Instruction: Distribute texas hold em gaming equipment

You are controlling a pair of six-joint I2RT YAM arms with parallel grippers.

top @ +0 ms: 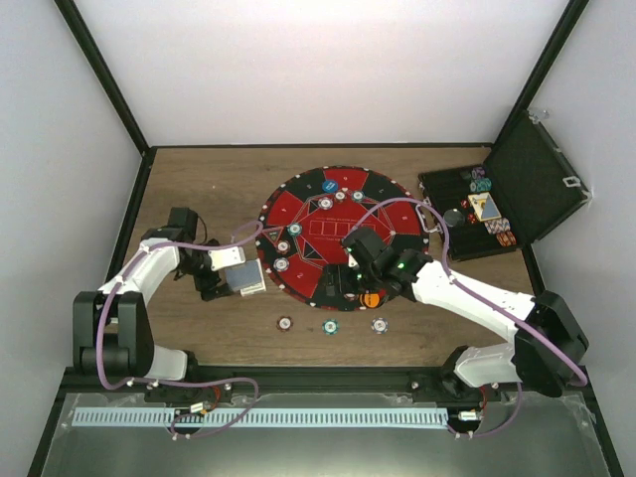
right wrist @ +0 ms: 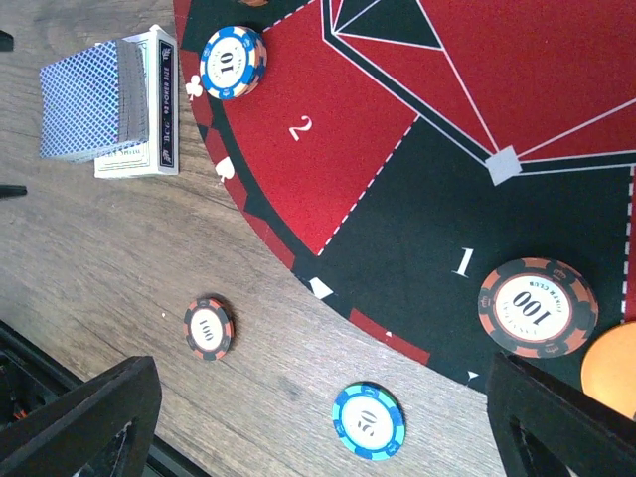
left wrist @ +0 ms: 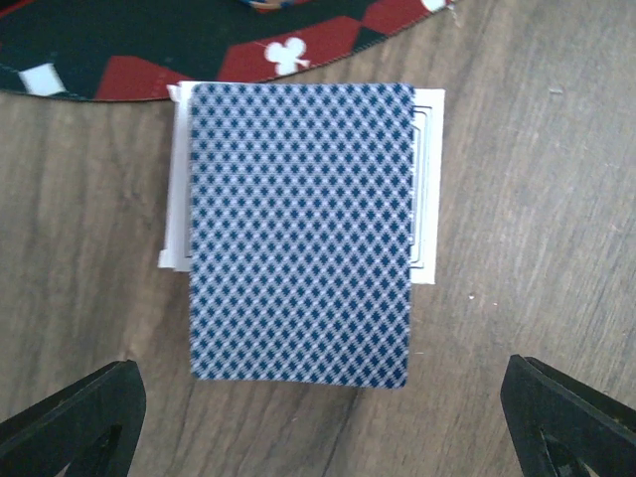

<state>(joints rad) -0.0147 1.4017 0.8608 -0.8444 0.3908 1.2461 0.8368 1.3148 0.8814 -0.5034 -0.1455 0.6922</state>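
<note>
Lying on its white box, the blue-checked deck of playing cards sits on the wooden bench beside the round red-and-black felt mat. Left hand and right hand both hang released. I'd pinch the overhanging deck squarely.

Blue-checked deck flat; chips scattered, seemingly flat.

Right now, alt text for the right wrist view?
A poker mat fills the upper right, a red 100 chip on segment 1, a blue chip at its edge. A card deck on its box and two chips lie on the table.
</note>
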